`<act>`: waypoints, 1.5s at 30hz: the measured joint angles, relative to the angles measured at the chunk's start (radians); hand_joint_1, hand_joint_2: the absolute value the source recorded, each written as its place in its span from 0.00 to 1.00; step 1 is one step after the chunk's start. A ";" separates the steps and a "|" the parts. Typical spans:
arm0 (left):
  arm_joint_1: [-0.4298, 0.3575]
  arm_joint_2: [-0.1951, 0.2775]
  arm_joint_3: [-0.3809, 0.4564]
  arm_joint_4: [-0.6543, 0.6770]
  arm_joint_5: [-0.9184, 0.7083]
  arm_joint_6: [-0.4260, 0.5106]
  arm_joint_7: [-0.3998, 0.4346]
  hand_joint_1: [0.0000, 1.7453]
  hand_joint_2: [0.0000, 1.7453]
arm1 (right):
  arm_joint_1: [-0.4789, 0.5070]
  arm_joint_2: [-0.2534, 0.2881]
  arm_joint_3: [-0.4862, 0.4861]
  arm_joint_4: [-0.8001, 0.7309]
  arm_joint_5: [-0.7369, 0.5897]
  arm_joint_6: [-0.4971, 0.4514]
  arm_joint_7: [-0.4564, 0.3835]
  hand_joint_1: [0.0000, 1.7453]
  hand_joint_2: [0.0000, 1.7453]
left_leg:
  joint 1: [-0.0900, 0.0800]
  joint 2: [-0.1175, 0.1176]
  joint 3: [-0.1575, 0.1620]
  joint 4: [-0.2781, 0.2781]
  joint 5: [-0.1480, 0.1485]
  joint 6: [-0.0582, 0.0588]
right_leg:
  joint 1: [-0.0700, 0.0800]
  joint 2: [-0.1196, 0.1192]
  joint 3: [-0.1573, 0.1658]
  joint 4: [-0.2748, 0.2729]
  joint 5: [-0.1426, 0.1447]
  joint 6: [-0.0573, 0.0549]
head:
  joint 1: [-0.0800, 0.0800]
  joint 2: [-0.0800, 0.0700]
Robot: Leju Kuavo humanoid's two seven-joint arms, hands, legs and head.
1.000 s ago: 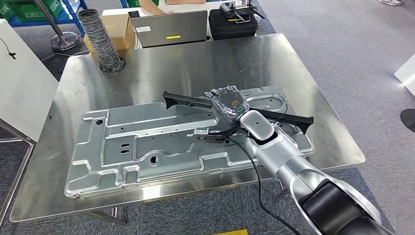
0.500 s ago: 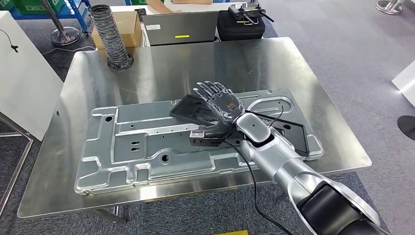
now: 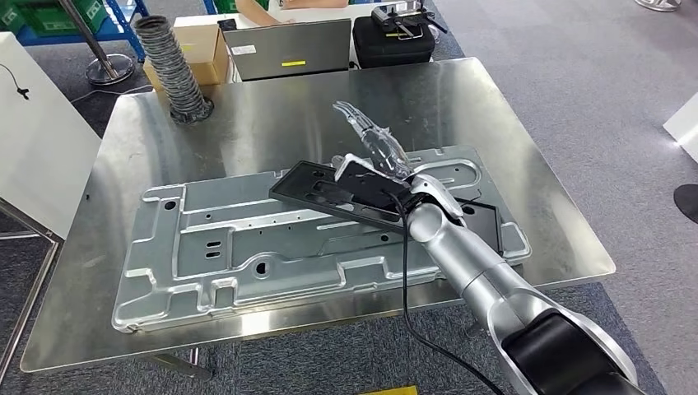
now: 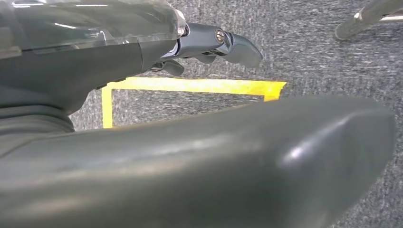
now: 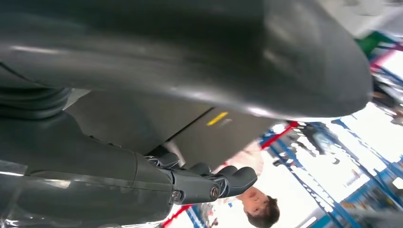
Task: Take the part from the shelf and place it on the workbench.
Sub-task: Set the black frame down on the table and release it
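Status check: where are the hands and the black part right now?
Right hand open, above the table. Left hand hanging over the floor. Black part lying on the metal panel, the right arm partly over it.

Right robot hand (image 3: pixel 374 144) raised edge-on — fingers straight, empty.

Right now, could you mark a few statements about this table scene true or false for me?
1. The black part lies on the big metal panel. True.
2. The right hand grips the black part. False: its fingers are stretched out, holding nothing.
3. A ribbed grey hose stands near the table's far left corner. True.
4. The laptop sits on the metal panel. False: it is beyond the steel table.
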 joint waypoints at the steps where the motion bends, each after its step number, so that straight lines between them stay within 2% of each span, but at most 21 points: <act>1: -0.001 0.000 0.004 0.000 0.002 -0.001 -0.002 0.00 0.00 | 0.010 0.000 -0.028 -0.026 -0.074 -0.006 -0.040 0.00 0.00 | 0.000 0.000 0.035 -0.069 0.026 0.002 | 0.002 0.001 -0.001 0.005 -0.003 0.005 | -0.001 0.000; 3: -0.003 -0.001 0.015 0.000 0.011 -0.002 -0.010 0.00 0.00 | 0.057 -0.008 -0.112 -0.129 -0.244 -0.087 -0.153 0.00 0.00 | -0.001 -0.003 0.072 -0.145 0.046 0.012 | 0.006 0.000 -0.005 0.012 -0.008 0.015 | -0.001 0.000; 7: 0.007 -0.006 0.044 0.000 0.029 -0.002 -0.026 0.00 0.00 | 0.263 -0.059 -0.308 -0.536 -0.329 -0.363 -0.274 0.00 0.00 | -0.001 -0.015 0.077 -0.154 0.044 0.041 | 0.005 -0.008 -0.003 0.027 -0.028 0.038 | 0.002 0.000; 9: 0.012 -0.008 0.056 0.000 0.032 -0.002 -0.029 0.00 0.00 | 0.371 -0.089 -0.384 -0.730 -0.299 -0.442 -0.279 0.00 0.00 | 0.001 -0.014 0.079 -0.157 0.044 0.051 | 0.001 -0.005 -0.039 0.109 -0.081 0.050 | 0.007 0.000; 11: 0.015 -0.009 0.066 0.000 0.033 -0.001 -0.034 0.00 0.00 | 0.477 -0.107 -0.442 -0.889 -0.255 -0.505 -0.279 0.00 0.00 | -0.001 -0.012 0.079 -0.157 0.042 0.057 | 0.000 -0.005 -0.105 0.243 -0.142 0.056 | 0.009 0.000; 13: 0.017 -0.012 0.075 0.000 0.033 -0.002 -0.039 0.00 0.00 | 0.586 -0.114 -0.493 -1.031 -0.197 -0.553 -0.279 0.00 0.00 | -0.003 -0.010 0.080 -0.156 0.039 0.059 | 0.000 -0.005 -0.131 0.294 -0.146 0.055 | 0.009 0.000; 14: 0.018 -0.013 0.079 0.000 0.033 -0.003 -0.041 0.00 0.00 | 0.629 -0.114 -0.515 -1.089 -0.174 -0.563 -0.279 0.00 0.00 | -0.005 -0.009 0.081 -0.156 0.038 0.059 | 0.000 -0.005 -0.115 0.259 -0.121 0.051 | 0.009 0.000; 16: 0.018 -0.017 0.085 0.000 0.033 -0.003 -0.043 0.00 0.00 | 0.684 -0.114 -0.552 -1.179 -0.151 -0.568 -0.279 0.00 0.00 | -0.008 -0.007 0.084 -0.156 0.037 0.058 | 0.003 -0.005 -0.042 0.116 -0.058 0.039 | 0.009 0.000; 18: 0.018 -0.021 0.088 0.000 0.033 -0.003 -0.044 0.00 0.00 | 0.718 -0.114 -0.579 -1.244 -0.147 -0.569 -0.279 0.00 0.00 | -0.012 -0.005 0.086 -0.156 0.034 0.052 | 0.009 -0.006 0.007 0.020 -0.028 0.028 | 0.008 0.000; 21: 0.016 -0.022 0.090 0.000 0.033 -0.003 -0.045 0.00 0.00 | 0.758 -0.114 -0.604 -1.307 -0.142 -0.569 -0.279 0.00 0.00 | -0.014 -0.003 0.091 -0.161 0.033 0.037 | 0.010 -0.005 0.015 0.001 -0.020 0.015 | 0.008 0.000; 23: 0.015 -0.022 0.093 0.000 0.031 -0.003 -0.044 0.00 0.00 | 0.784 -0.112 -0.619 -1.337 -0.133 -0.569 -0.279 0.00 0.00 | -0.015 -0.002 0.081 -0.129 0.006 0.027 | 0.003 -0.006 0.023 -0.014 -0.012 0.006 | 0.007 0.000; 26: 0.016 -0.024 0.099 0.000 0.012 -0.004 -0.035 0.00 0.00 | 0.847 -0.104 -0.643 -1.373 -0.117 -0.569 -0.278 0.00 0.00 | -0.010 -0.002 0.010 0.044 -0.097 0.016 | 0.001 -0.011 0.026 -0.018 -0.007 -0.001 | 0.006 0.000; 28: 0.019 -0.024 0.108 0.000 -0.005 -0.005 -0.031 0.00 0.00 | 0.894 -0.094 -0.655 -1.390 -0.099 -0.569 -0.278 0.00 0.00 | -0.008 -0.002 -0.011 0.107 -0.119 0.011 | 0.002 -0.011 0.021 -0.013 -0.006 -0.001 | 0.006 0.000; 29: 0.019 -0.024 0.113 0.000 -0.011 -0.005 -0.031 0.00 0.00 | 0.918 -0.087 -0.660 -1.398 -0.091 -0.569 -0.278 0.00 0.00 | -0.007 -0.002 0.006 0.083 -0.102 0.010 | 0.001 -0.011 0.018 -0.009 -0.007 -0.001 | 0.005 0.000; 32: 0.015 -0.023 0.123 0.000 -0.019 -0.005 -0.028 0.00 0.00 | 0.986 -0.069 -0.671 -1.418 -0.087 -0.569 -0.278 0.00 0.00 | -0.006 -0.003 0.115 -0.110 -0.023 0.017 | 0.002 -0.009 0.013 0.002 -0.008 0.007 | 0.006 0.000; 34: 0.012 -0.022 0.129 0.000 -0.018 -0.004 -0.025 0.00 0.00 | 1.021 -0.062 -0.676 -1.428 -0.088 -0.569 -0.277 0.00 0.00 | -0.009 -0.004 0.141 -0.165 -0.009 0.028 | 0.004 -0.007 0.010 0.008 -0.006 0.018 | 0.007 0.000; 36: 0.011 -0.022 0.134 0.000 -0.015 -0.003 -0.024 0.00 0.00 | 1.055 -0.058 -0.678 -1.435 -0.095 -0.569 -0.276 0.00 0.00 | -0.011 -0.003 0.137 -0.166 0.001 0.041 | 0.004 -0.006 0.008 0.008 -0.001 0.030 | 0.006 0.000; 38: 0.010 -0.022 0.137 0.000 -0.013 -0.002 -0.026 0.00 0.00 | 1.087 -0.056 -0.683 -1.438 -0.107 -0.569 -0.276 0.00 0.00 | -0.009 0.001 0.131 -0.172 0.014 0.055 | 0.000 -0.005 -0.003 0.033 -0.029 0.041 | 0.008 0.000; 42: 0.010 -0.022 0.157 0.000 -0.040 0.002 -0.036 0.00 0.00 | 1.131 -0.053 -0.695 -1.428 -0.131 -0.570 -0.276 0.00 0.00 | -0.011 0.009 0.095 -0.172 0.042 0.067 | -0.008 -0.004 -0.075 0.257 -0.186 0.060 | 0.011 0.000; 44: 0.011 -0.022 0.169 0.000 -0.050 0.000 -0.039 0.00 0.00 | 1.150 -0.052 -0.703 -1.416 -0.138 -0.570 -0.275 0.00 0.00 | -0.012 0.011 0.075 -0.169 0.054 0.066 | -0.010 -0.004 -0.053 0.271 -0.188 0.061 | 0.011 0.000; 45: 0.012 -0.022 0.173 0.000 -0.052 -0.002 -0.039 0.00 0.00 | 1.159 -0.050 -0.708 -1.409 -0.137 -0.567 -0.275 0.00 0.00 | -0.013 0.011 0.066 -0.167 0.061 0.064 | -0.010 -0.004 -0.011 0.217 -0.166 0.058 | 0.011 0.000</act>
